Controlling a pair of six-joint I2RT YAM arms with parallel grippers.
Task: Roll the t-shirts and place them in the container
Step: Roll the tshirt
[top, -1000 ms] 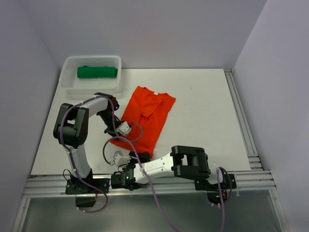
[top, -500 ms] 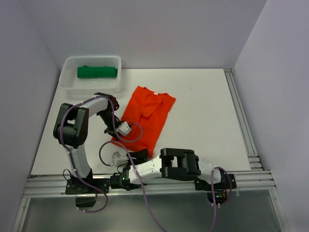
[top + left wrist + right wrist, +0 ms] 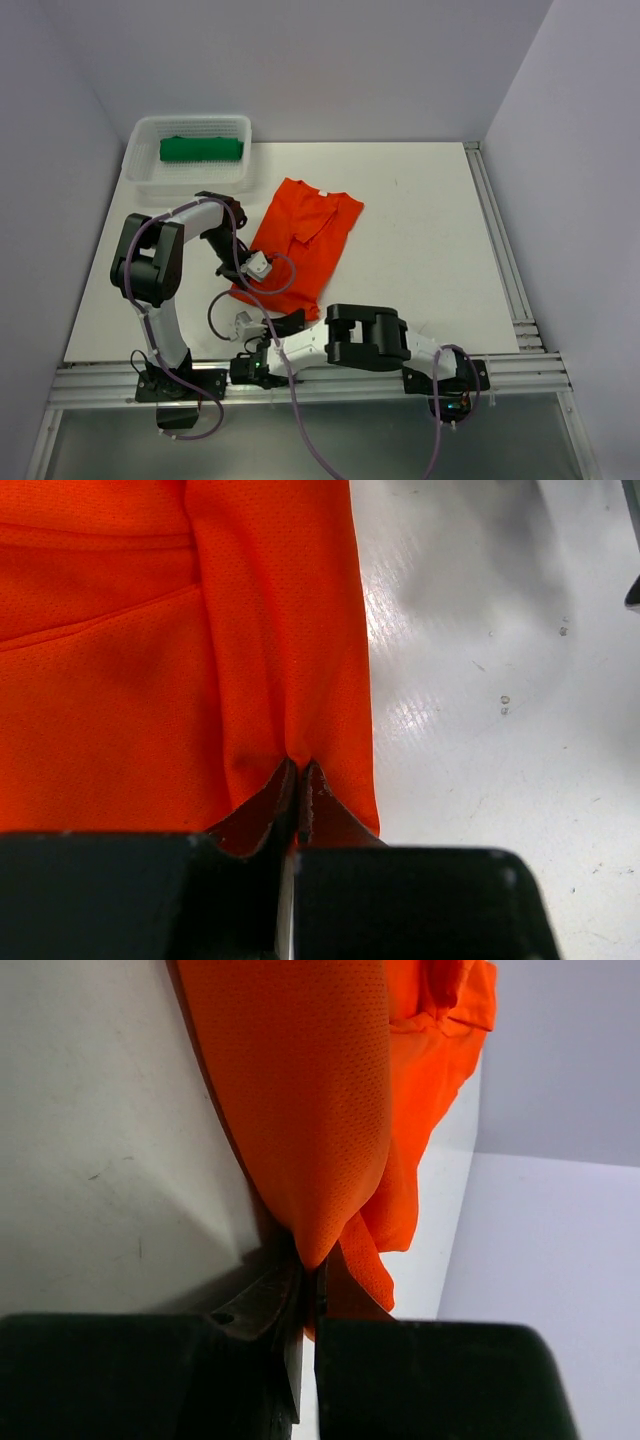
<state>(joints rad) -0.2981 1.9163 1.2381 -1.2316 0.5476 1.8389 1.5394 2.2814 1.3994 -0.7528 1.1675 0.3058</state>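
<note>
The orange-red t-shirt (image 3: 300, 240) lies folded lengthwise on the table (image 3: 430, 230), left of centre, near hem toward the arms; it looks a light, limp knit that will sag and slip, so the hem corners seem the places to hold. The left gripper (image 3: 298, 780) and the right gripper (image 3: 310, 1272) are each pinched tight on that hem, while the green t-shirt (image 3: 200, 149) sits rolled in the white basket (image 3: 140, 185), far left.

Bright, even light is cast; in the left wrist view, glare is seen at three o'clock on the glossy white tabletop (image 3: 405, 715).
</note>
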